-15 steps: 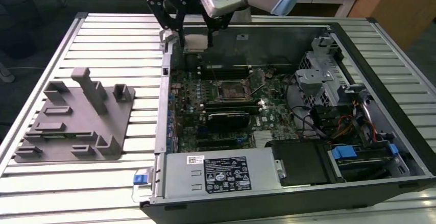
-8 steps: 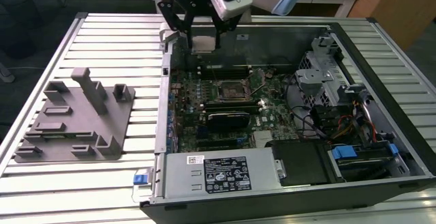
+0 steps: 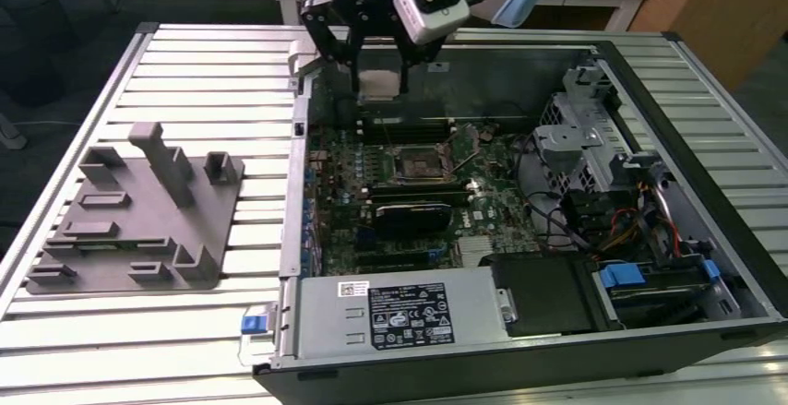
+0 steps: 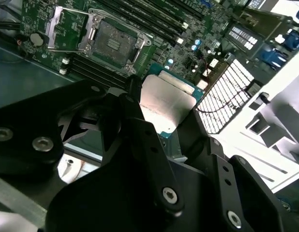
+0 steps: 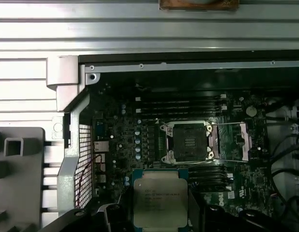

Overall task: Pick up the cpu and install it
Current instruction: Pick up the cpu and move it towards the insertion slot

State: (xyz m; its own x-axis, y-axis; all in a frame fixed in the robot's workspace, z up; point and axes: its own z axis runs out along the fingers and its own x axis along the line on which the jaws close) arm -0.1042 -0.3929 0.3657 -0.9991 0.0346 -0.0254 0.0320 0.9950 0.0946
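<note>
The cpu [image 3: 378, 84] is a flat square chip with a silvery top plate and a green rim. It hangs in the air over the far end of the open computer case, and my gripper [image 3: 376, 89] is shut on it. Black fingers [image 4: 140, 125] press on two opposite edges of the cpu [image 4: 165, 102] in the second wrist view. The first wrist view has the cpu [image 5: 159, 200] a short way from the open motherboard socket [image 5: 188, 141], apart from it. The socket [image 3: 416, 163] has its metal frame [image 4: 67, 24] swung open.
The open case [image 3: 689, 82] lies on a slatted metal table [image 3: 185, 82], with drive bays and cables [image 3: 603, 211] on the exterior view's right and a power supply [image 3: 394, 313] at the front. A grey plastic fixture block [image 3: 129, 225] sits on the exterior view's left.
</note>
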